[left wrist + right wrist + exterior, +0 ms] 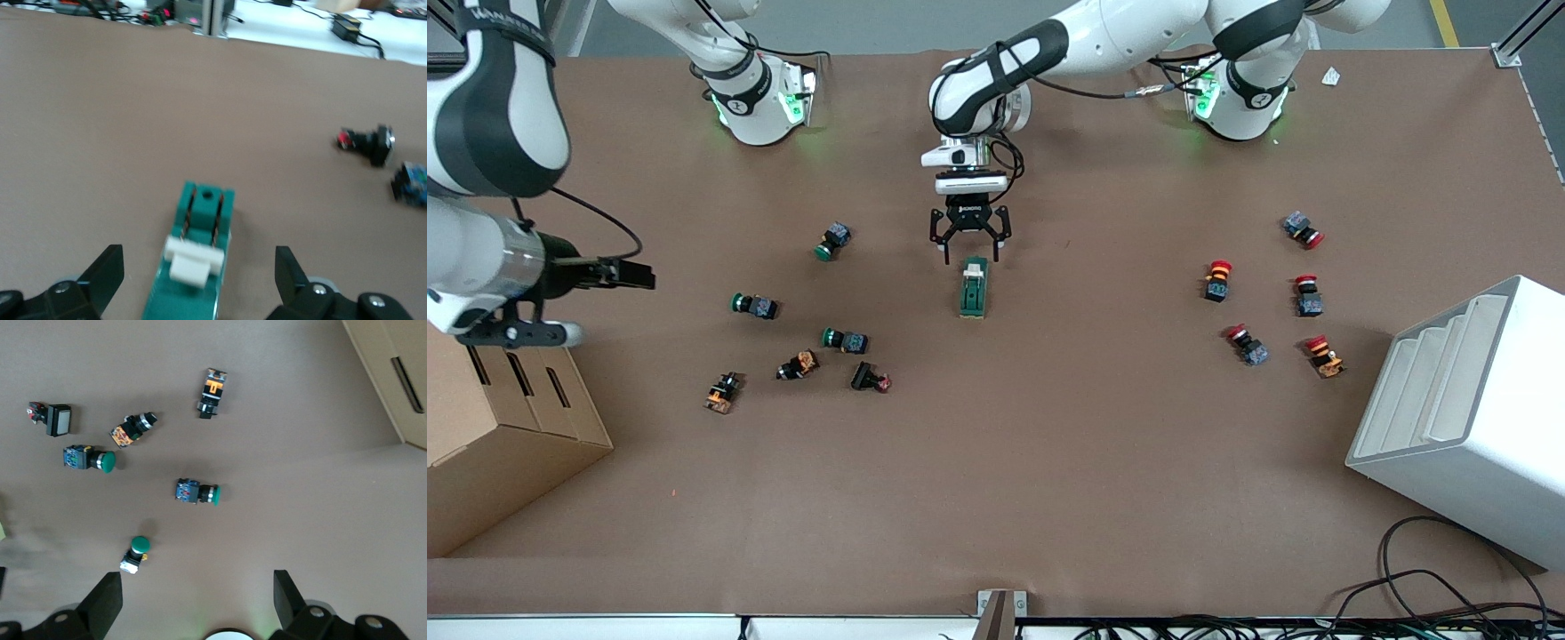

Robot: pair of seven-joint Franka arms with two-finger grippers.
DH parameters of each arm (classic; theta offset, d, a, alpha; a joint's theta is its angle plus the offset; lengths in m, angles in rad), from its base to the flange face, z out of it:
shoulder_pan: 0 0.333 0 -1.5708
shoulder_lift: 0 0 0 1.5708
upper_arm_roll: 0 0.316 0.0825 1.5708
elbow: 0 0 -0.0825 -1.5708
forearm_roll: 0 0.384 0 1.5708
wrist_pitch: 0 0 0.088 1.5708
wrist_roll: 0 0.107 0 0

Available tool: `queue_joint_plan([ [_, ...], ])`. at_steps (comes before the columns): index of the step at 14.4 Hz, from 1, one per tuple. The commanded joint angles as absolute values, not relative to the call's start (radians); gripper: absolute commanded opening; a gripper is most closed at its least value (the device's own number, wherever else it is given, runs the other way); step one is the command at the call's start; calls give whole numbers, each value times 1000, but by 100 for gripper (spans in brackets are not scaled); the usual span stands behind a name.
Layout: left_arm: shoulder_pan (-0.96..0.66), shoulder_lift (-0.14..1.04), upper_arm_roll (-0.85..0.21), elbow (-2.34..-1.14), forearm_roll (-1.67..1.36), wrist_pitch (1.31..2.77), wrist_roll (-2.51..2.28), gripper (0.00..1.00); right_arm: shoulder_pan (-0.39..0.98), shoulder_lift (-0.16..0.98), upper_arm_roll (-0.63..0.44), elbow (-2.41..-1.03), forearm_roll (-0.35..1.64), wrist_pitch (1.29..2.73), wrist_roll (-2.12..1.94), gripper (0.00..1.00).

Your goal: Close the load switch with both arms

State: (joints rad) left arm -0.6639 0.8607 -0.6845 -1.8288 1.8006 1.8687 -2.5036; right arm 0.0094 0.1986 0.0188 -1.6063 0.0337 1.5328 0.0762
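The load switch is a dark green elongated block lying in the middle of the table, with its white lever tab at the end farther from the front camera. My left gripper hangs open just over that lever end and holds nothing. In the left wrist view the switch and its white tab lie between the open fingers, with clear gaps on both sides. My right gripper is open and empty, high over the right arm's end of the table, apart from the switch.
Green and orange push buttons lie scattered toward the right arm's end and also show in the right wrist view. Red push buttons lie toward the left arm's end. A cardboard box and a white rack stand at the table's ends.
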Motion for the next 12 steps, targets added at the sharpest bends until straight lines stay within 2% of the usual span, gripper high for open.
queue_joint_plan([
  [1, -739, 881, -625, -1828, 1844, 1867, -2473, 99, 54, 175, 26, -1655, 87, 1577, 236, 100],
  [3, -854, 879, -507, -1832, 1842, 1821, -2459, 99, 107, 178, 26, -1666, 91, 1600, 351, 100],
  [4, -877, 880, -493, -1833, 1841, 1816, -2460, 100, 142, 179, 26, -1687, 98, 1632, 420, 100],
  [9, -882, 881, -492, -1827, 1842, 1816, -2491, 100, 349, 196, 28, -1871, 130, 1919, 765, 100],
  [12, -879, 882, -489, -1833, 1882, 1816, -2496, 100, 481, 302, 28, -1884, 162, 2046, 960, 100],
])
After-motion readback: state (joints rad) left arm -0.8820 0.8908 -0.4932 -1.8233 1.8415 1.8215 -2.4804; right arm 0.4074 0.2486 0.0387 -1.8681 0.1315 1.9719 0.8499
